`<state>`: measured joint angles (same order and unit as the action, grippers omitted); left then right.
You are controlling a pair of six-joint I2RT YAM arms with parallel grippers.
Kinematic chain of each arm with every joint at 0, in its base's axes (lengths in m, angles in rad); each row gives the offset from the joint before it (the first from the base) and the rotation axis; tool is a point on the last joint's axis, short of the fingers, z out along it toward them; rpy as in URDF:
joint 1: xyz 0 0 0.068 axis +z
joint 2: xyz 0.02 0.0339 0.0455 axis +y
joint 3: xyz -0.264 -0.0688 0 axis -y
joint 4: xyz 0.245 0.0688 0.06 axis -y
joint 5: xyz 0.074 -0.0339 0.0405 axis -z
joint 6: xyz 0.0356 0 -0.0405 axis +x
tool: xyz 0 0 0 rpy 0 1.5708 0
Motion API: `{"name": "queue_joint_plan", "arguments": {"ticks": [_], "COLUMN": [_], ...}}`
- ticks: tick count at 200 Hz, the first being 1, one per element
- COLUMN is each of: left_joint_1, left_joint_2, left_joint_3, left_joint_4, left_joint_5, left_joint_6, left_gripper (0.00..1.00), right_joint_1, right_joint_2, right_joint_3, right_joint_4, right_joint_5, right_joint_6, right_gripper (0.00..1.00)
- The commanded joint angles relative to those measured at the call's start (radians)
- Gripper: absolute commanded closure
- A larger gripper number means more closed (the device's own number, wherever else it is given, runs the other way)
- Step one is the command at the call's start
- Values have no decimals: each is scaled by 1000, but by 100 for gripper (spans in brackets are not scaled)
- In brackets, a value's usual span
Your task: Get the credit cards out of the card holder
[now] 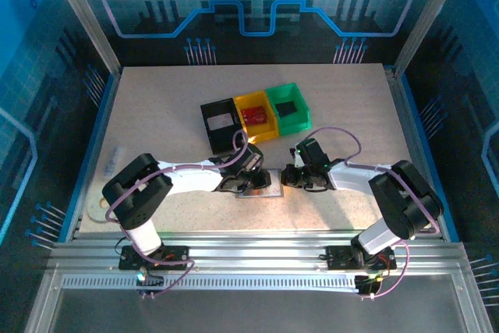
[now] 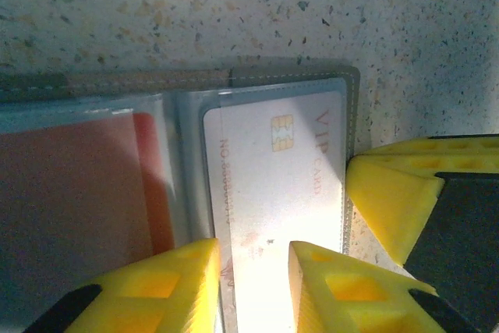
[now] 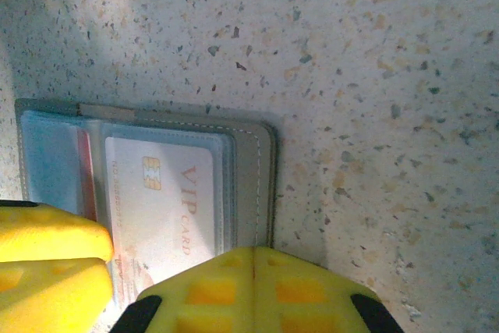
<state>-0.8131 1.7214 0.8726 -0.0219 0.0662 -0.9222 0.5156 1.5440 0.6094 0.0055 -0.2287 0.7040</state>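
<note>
Left wrist view looks straight down on the card holder (image 2: 296, 75), which lies opened flat on the speckled table (image 2: 234, 5), just in front of the bins (image 1: 267, 107) and between the two arms. A white VIP card (image 2: 273, 185) sits in the see-through sleeve (image 2: 191, 161) on the side towards the right arm. A reddish card (image 2: 78, 200) shows through the sleeve beside it. The left gripper (image 2: 253, 278) has its jaws a little apart. Both yellow fingertips rest on the sleeve over the near end of the white card, and nothing is pinched between them. Right wrist view shows the right gripper (image 3: 253, 259) with its jaws closed together and its tip at the grey outer edge of the holder. We cannot tell whether it touches the holder or hangs just over it.

We judge the cards to be light, stiff and slick, so they should slide rather than bend, while the sleeves look soft and likely to cling. The holder itself is light and will probably skid on the table unless one arm pins it. We would take the white card by whichever end clears the sleeve mouth, pinching across its thin faces. We cannot tell from here on which side the sleeve opens. Both cards sit inside their sleeves, so none is out yet.
</note>
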Motion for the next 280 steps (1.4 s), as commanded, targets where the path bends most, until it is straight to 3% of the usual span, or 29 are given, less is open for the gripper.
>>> {"name": "queue_joint_plan", "arguments": {"ticks": [1,187,280], "left_joint_1": [-5,-20,-21], "left_joint_2": [6,36,-42], "left_joint_3": [3,-52,-101], "left_joint_4": [-40,42,100], "left_joint_5": [-37,-59,-72], "left_joint_6": [3,-16,-25], "left_gripper": [71,72,75], "right_joint_1": [1,2,2], "right_joint_2": [42,56,69], "right_joint_3": [-39,-49,-51], "right_joint_4": [-48,-29,-21], "right_joint_5": [15,0,-9], "right_joint_6": [7,12,13], "right_gripper": [100,100,100]}}
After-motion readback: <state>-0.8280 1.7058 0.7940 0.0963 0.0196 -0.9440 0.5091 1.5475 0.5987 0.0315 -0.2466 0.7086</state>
